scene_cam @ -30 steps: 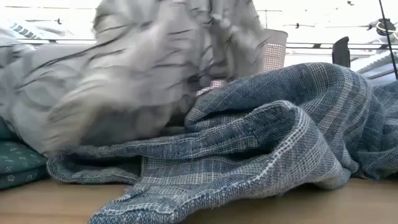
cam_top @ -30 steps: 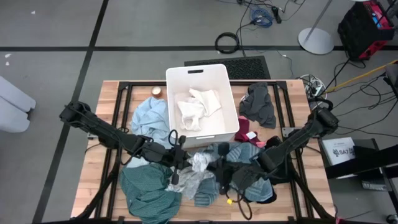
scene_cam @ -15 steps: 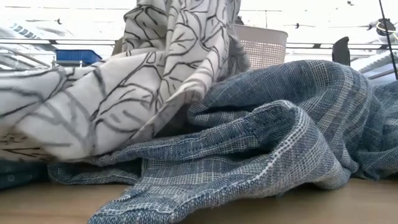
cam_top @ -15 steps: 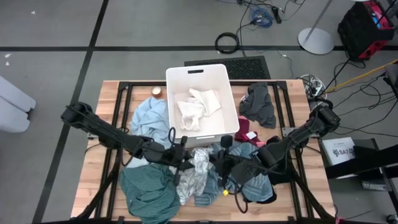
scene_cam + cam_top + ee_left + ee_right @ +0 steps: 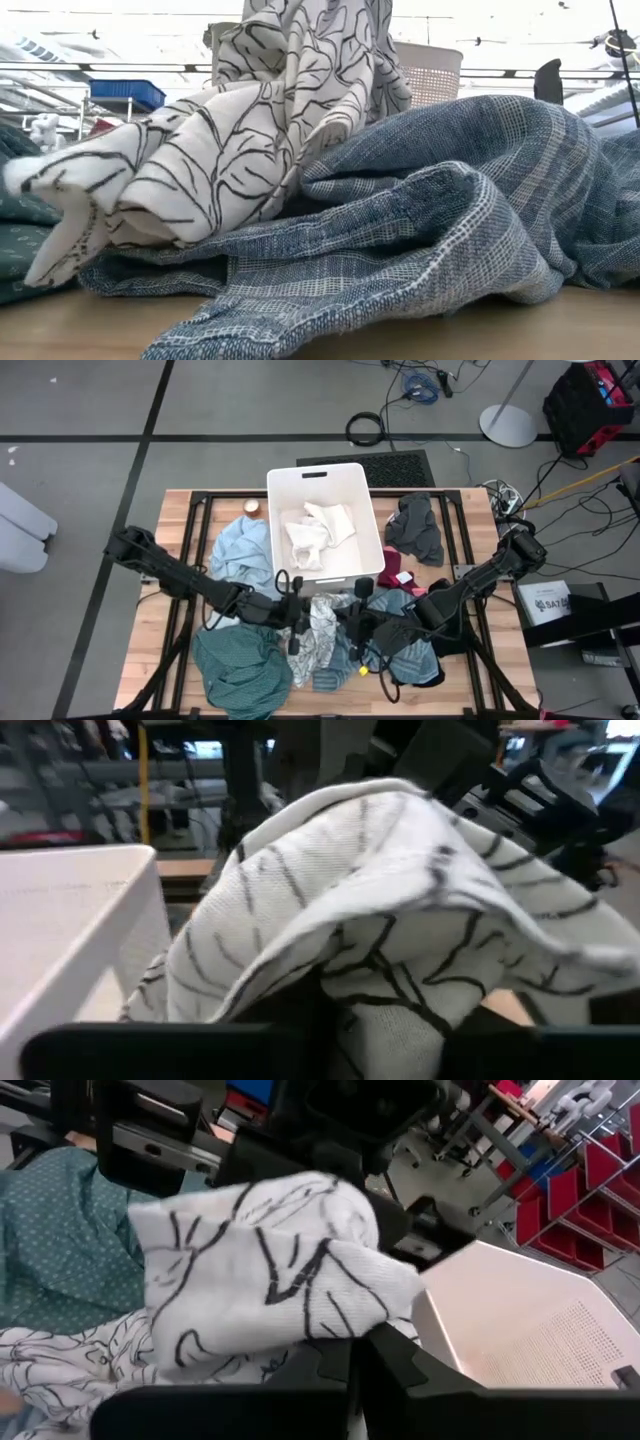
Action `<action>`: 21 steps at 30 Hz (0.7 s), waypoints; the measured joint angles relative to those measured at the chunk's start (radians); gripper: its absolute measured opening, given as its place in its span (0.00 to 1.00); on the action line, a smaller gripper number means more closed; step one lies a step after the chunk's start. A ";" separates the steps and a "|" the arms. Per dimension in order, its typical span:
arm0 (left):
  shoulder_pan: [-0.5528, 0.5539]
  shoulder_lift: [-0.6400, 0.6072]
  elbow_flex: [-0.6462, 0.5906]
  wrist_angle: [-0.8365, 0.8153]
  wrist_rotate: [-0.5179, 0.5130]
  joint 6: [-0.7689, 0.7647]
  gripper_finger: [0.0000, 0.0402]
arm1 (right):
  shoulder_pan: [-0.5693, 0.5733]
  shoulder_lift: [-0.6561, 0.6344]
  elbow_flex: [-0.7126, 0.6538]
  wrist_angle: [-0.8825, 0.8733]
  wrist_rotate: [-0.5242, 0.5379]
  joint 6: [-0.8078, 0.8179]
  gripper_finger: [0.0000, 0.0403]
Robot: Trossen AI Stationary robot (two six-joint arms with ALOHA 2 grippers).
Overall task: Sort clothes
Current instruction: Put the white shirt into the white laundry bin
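A white cloth with black leaf lines [image 5: 322, 628] hangs between my two grippers, near the table's front middle. My right gripper [image 5: 353, 622] is shut on it. My left gripper [image 5: 296, 617] stands open at the cloth's left side, with a fold of the cloth [image 5: 400, 1010] between its fingers. The cloth's lower folds [image 5: 200, 190] rest on a blue-grey striped garment [image 5: 450, 230]. A teal garment [image 5: 235, 665] lies at the front left. The white bin [image 5: 320, 468] stands behind the grippers and holds white pieces [image 5: 318, 532]. My left gripper has a fold of the patterned cloth [image 5: 400, 1010] between its parted fingers; whether they touch it I cannot tell. My right gripper pinches a bunched part of the patterned cloth [image 5: 330, 1320] between its two shut fingers, coming nearly level from the table's right. The cloth is held up [image 5: 310, 40] there and its lower end lies on the pile.
A light blue garment [image 5: 240, 545] lies left of the bin, a dark grey one [image 5: 415, 525] to its right, a maroon one [image 5: 392, 575] at its front right corner. A small round object [image 5: 251, 508] sits at the far left. Black frame rails run along the table's sides.
The patterned cloth's left part, drawn out toward the table's left half a second ago, has slumped. It now hangs folded over the pile. Its upper part stays held up at my right gripper.
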 joint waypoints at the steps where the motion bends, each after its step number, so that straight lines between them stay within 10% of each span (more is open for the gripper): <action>1: -0.004 0.000 0.000 0.000 -0.020 0.008 0.25 | 0.000 0.000 0.000 -0.001 0.000 0.001 0.00; 21: -0.009 0.077 0.000 0.197 -0.066 0.179 0.42 | -0.023 0.000 -0.001 0.100 -0.134 -0.032 0.00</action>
